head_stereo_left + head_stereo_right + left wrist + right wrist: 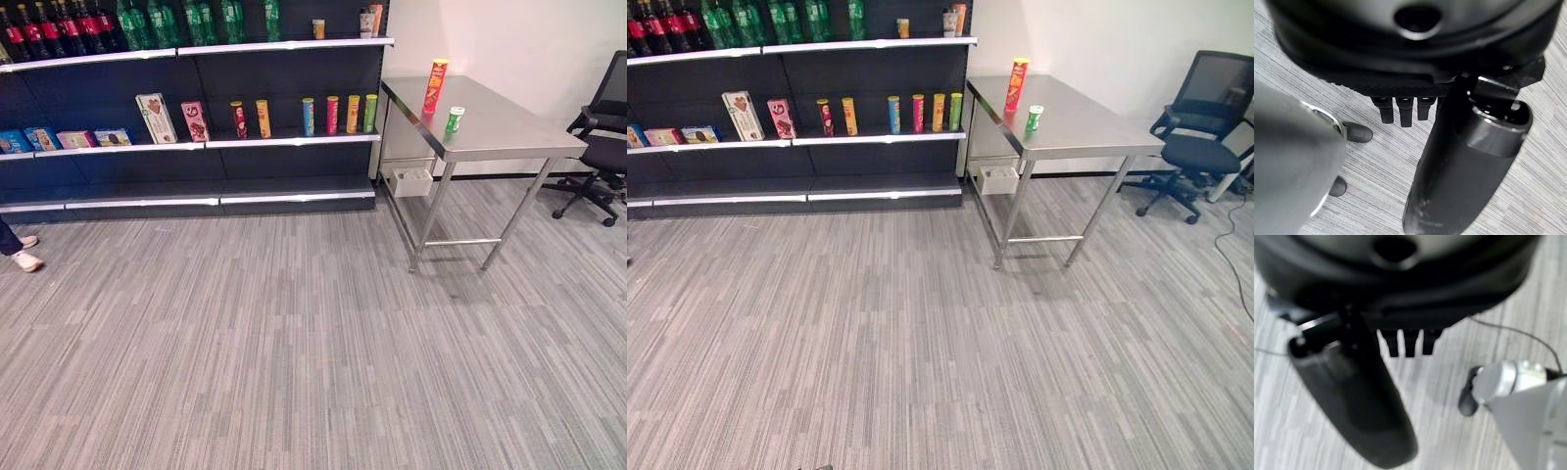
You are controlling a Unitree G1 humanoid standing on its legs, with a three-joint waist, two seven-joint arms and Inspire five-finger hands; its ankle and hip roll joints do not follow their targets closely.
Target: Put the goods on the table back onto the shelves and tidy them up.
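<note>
Stainless-steel table [509, 132] carries a tall red-and-yellow crisp tube [435, 86] at its far left edge and a short green-and-white can [455, 119] nearer its front left edge. Dark shelves [196, 98] hold bottles, boxes and slim tubes. A person's shoe [26, 260] shows in the left eye view. The left hand [1405, 110] hangs over grey carpet, fingers straight and empty. The right hand [1408, 342] hangs likewise, fingers straight.

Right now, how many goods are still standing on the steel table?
2. A tall red and yellow can stands upright near the table's far left edge, and a short green and white can stands apart from it, nearer the camera. Nothing seems hidden.
</note>
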